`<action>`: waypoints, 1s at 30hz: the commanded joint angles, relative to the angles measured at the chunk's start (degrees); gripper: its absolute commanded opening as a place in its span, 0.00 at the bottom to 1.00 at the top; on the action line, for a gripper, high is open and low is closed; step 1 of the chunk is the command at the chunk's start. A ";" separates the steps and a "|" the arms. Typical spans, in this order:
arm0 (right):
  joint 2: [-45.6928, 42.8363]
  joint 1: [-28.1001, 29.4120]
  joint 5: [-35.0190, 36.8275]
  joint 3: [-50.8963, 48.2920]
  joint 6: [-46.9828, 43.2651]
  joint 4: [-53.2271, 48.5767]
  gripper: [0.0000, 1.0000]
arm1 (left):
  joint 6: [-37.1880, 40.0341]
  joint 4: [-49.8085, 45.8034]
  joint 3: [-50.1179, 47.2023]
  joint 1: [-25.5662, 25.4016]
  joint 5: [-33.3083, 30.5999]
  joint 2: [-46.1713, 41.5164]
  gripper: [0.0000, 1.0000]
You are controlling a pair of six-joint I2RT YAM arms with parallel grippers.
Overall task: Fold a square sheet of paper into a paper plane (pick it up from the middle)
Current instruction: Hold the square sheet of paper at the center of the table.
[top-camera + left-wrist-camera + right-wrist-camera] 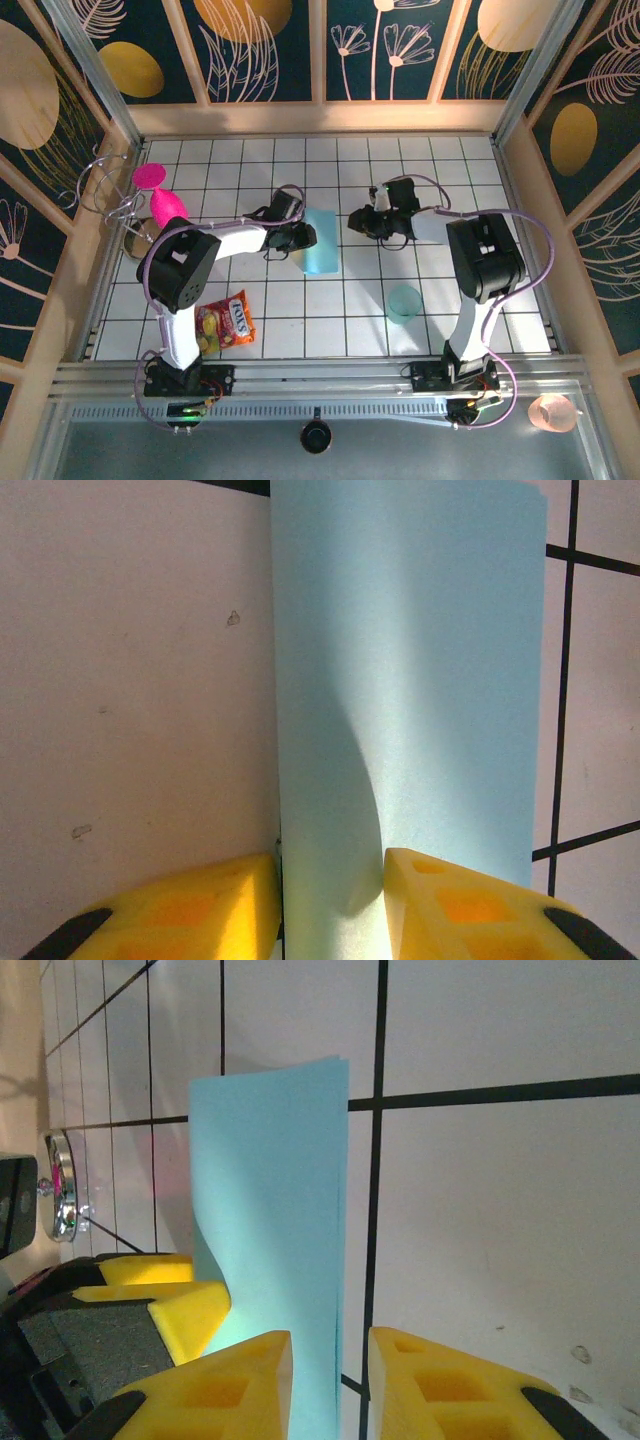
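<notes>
The light-blue paper [322, 245], folded into a strip, is lying near the middle of the tiled table [500, 200]. The left gripper [303, 238] is reaching over its left edge with yellow fingers [200, 910] partly apart and paper bulging between them; I cannot tell if it is squeezing. The right gripper [358, 222] is pointing at the other side, jaws apart and not pinching, and a teal cup [405, 303] is standing nearer the arms.

The tabletop [300, 335] carries one sheet of light-blue paper [322, 255] near the centre, one teal cup [404, 303] at 4 o'clock, one snack packet [225, 323] at 8 o'clock and two pink pieces [150, 177] at 10 o'clock. Two robot arms [190, 265] reach over it. One peach cup [553, 412] sits off it, further out at 4 o'clock.
</notes>
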 commanded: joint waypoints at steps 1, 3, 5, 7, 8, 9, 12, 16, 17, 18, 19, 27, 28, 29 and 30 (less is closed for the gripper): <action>0.92 1.13 -1.30 1.74 -1.02 0.54 0.26 | 1.94 -0.47 -1.90 -0.94 -1.50 9.78 0.36; 1.13 1.48 -1.52 1.99 -0.81 0.71 0.26 | 2.20 -0.47 -1.81 -0.90 -1.51 10.01 0.36; 1.34 1.76 -1.74 2.29 -0.59 0.83 0.26 | 2.41 -0.55 -1.71 -0.90 -1.29 10.19 0.35; 1.52 2.23 -2.21 2.60 -0.40 1.09 0.26 | 2.56 -0.64 -1.59 -0.87 -1.40 10.47 0.36; 1.69 2.35 -2.42 2.80 -0.33 1.09 0.26 | 2.47 -0.77 -1.55 -0.91 -1.46 10.61 0.35; 1.88 2.64 -2.53 2.97 -0.16 1.12 0.25 | 2.31 -0.91 -1.46 -0.88 -1.58 10.74 0.36; 2.55 3.52 -3.13 3.48 0.34 1.41 0.25 | 1.88 -0.82 -1.39 -0.87 -1.71 10.93 0.36; 3.93 4.85 -3.91 4.37 0.89 1.52 0.25 | 1.07 -0.87 -1.20 -0.93 -1.59 11.38 0.35; 4.22 5.13 -4.09 4.55 0.99 1.57 0.24 | 0.94 -0.82 -1.20 -0.90 -1.55 11.45 0.36; 4.64 5.49 -4.31 4.88 1.06 1.51 0.23 | 0.97 -0.74 -1.20 -0.89 -1.49 11.52 0.36; 5.12 5.80 -4.53 5.12 1.18 1.51 0.23 | 1.11 -0.69 -1.20 -0.94 -1.27 11.63 0.36; 7.87 7.16 -4.55 7.29 0.73 -0.68 0.21 | 2.59 -1.17 -1.09 -0.97 -1.71 11.98 0.36; 7.86 7.13 -4.48 7.28 0.77 -0.69 0.21 | 2.80 -1.17 -1.02 -1.00 -1.76 12.00 0.36; 7.85 7.18 -4.39 7.28 0.71 -0.69 0.21 | 2.98 -1.25 -1.02 -0.99 -1.77 12.00 0.37; 7.81 7.13 -4.31 7.20 0.73 -0.69 0.21 | 3.15 -1.35 -0.93 -1.02 -1.86 12.16 0.37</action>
